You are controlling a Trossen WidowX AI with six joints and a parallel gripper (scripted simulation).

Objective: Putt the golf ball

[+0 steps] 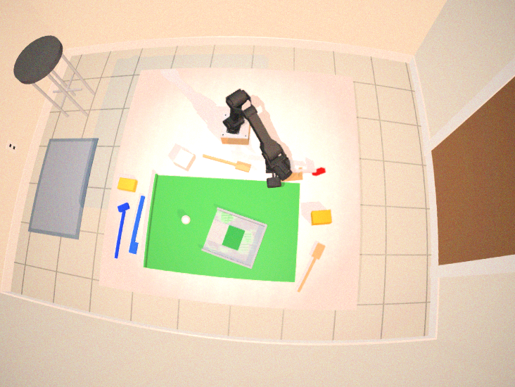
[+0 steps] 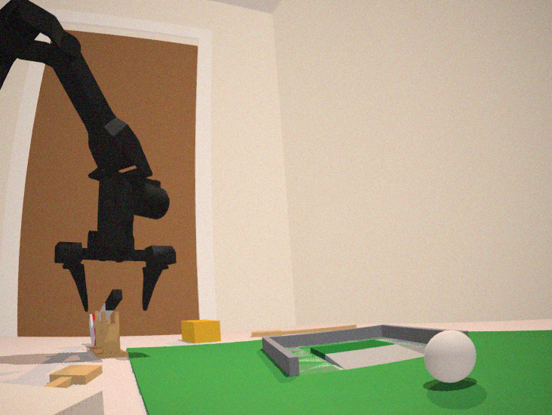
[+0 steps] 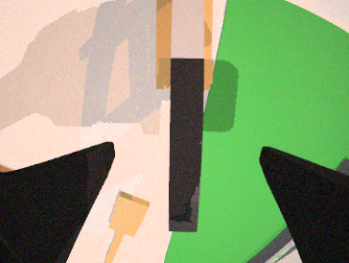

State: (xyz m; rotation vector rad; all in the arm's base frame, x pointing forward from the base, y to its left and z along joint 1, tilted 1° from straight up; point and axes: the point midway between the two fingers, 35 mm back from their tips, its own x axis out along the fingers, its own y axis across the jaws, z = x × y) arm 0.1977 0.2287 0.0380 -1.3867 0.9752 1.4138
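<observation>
Pale tabletop (image 1: pixel 333 270): black tool (image 2: pixel 115 285) spread wide, empty, above the black-gripped red putter (image 2: pixel 111 300) in its tan stand (image 2: pixel 107 335). White golf ball (image 2: pixel 449 355) sits on green mat (image 2: pixel 231 383); grasp, putt remain.

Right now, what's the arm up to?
The arm's pincer is wide open and holds nothing, hanging right above the dark grip of the red putter, which leans in a small wooden stand at the edge of the green mat. The golf ball sits on the mat near the ramp, untouched.
</observation>
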